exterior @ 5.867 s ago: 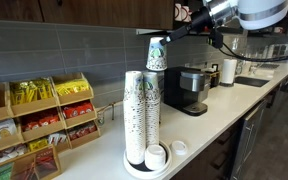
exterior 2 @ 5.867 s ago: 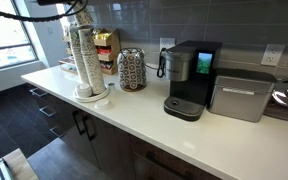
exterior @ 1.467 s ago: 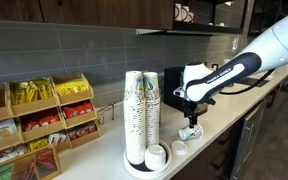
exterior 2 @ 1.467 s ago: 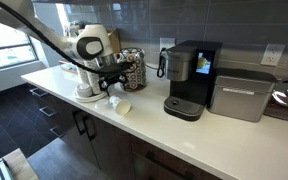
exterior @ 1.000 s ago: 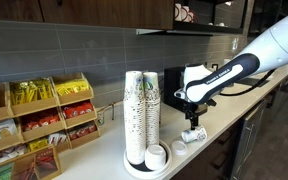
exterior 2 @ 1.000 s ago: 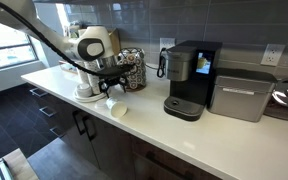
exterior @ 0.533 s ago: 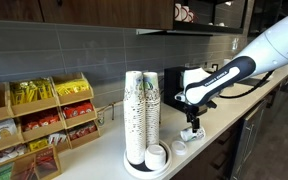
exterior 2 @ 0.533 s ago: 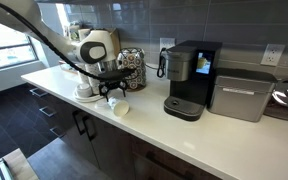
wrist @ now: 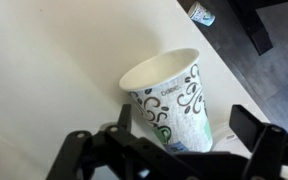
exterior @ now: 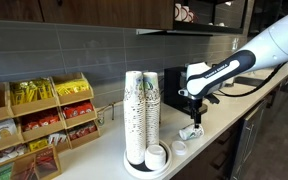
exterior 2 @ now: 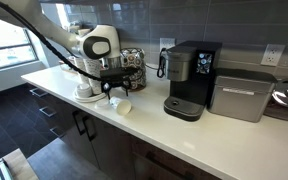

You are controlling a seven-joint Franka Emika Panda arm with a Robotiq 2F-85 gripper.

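Cup: white paper cup with dark swirl print (wrist: 174, 100), lying on its side on the long white tabletop (exterior 2: 189, 135), near the front edge.
Tool (exterior 2: 112, 93): spread wide, pinching nothing, hanging just above the cup; in the wrist view, one finger to either side of it.
Nearby: tall stack of patterned paper cups (exterior: 142, 115) just beside; black coffee machine (exterior 2: 189, 78) well apart.
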